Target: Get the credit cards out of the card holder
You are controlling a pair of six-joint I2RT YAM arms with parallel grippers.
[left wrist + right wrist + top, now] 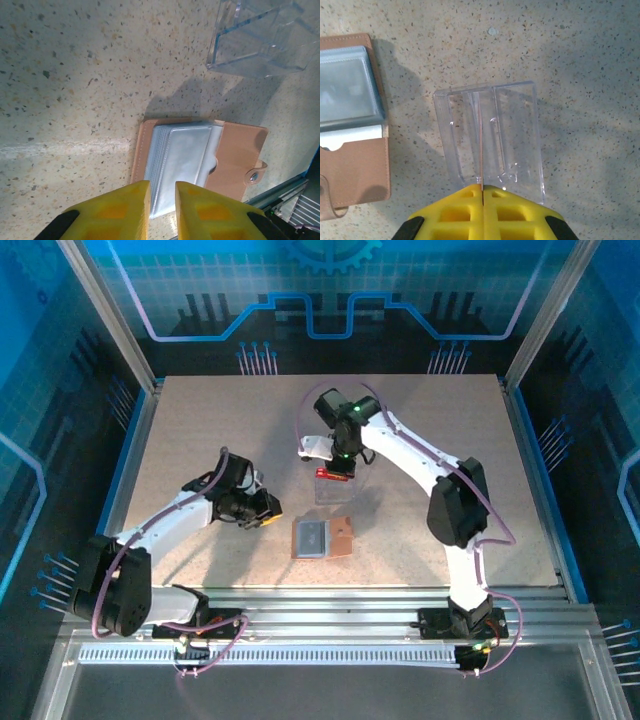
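The card holder (322, 538) lies open on the table (200, 440). Just left of it the left gripper (162, 210) hovers empty, fingers (120, 212) barely parted. Beyond it the right gripper (482, 190) pinches what looks like a red credit card (335, 473) over the clear box (510, 135).

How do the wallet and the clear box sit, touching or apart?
Apart. The right wrist view shows a strip of bare table between the wallet and the box. The left wrist view shows the same gap.
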